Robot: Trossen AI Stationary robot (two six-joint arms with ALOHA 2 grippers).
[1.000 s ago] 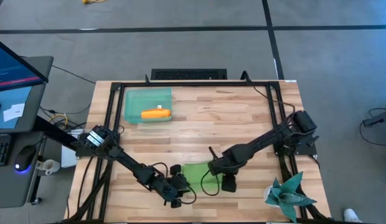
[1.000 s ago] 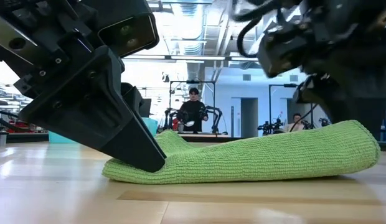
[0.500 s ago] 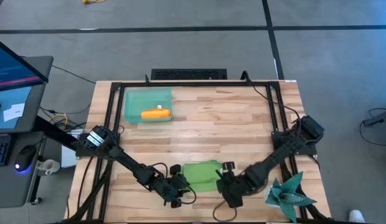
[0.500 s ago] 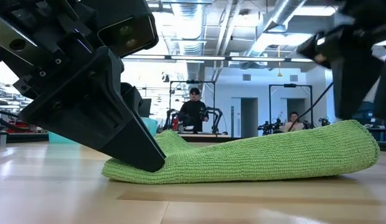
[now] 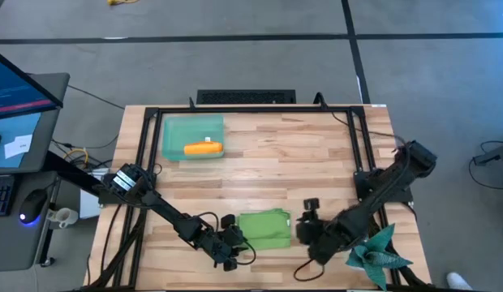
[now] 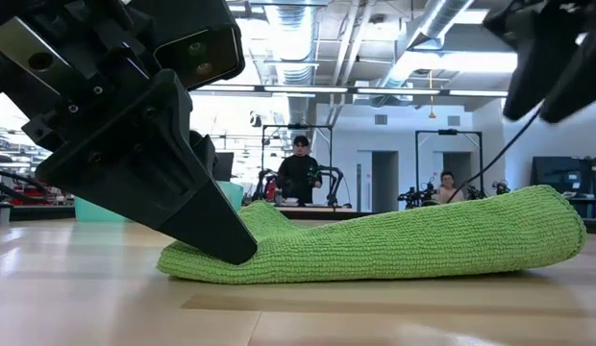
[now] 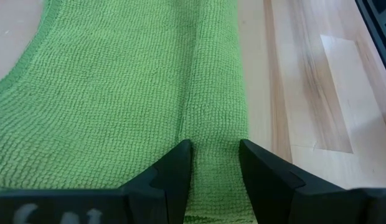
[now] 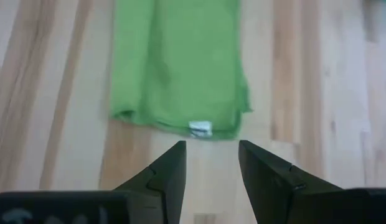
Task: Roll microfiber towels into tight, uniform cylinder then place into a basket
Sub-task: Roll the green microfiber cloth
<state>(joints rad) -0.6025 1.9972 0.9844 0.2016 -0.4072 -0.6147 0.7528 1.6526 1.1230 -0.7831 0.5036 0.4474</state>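
Observation:
The lime green towel (image 5: 264,229) lies folded flat near the table's near edge; it also shows in the low view (image 6: 394,245) and the right wrist view (image 8: 177,62). My left gripper (image 5: 238,241) is at its left end, part open around a ridge of the cloth (image 7: 215,149). My right gripper (image 5: 308,231) hovers open and empty just right of the towel (image 8: 211,149), raised off the table (image 6: 548,58). The orange towel (image 5: 204,148) lies rolled in the teal basket (image 5: 174,130) at the far left. My left gripper has a raised fold of the green towel (image 7: 215,134) between its two fingers, at the towel's left end. The fingers slant down from the table's left, and a fingertip (image 6: 231,248) presses the cloth's edge onto the table. The towel lies flat and slack.
A spiky teal star-shaped object (image 5: 377,253) sits at the near right corner, close to my right arm. A black frame (image 5: 146,162) borders the tabletop. Bare wood lies between the basket and the towel. People stand in the room behind the table (image 6: 298,173).
My right gripper has left the green towel's right edge and risen. The towel has stayed folded where it was, and my left gripper has kept still on its left end.

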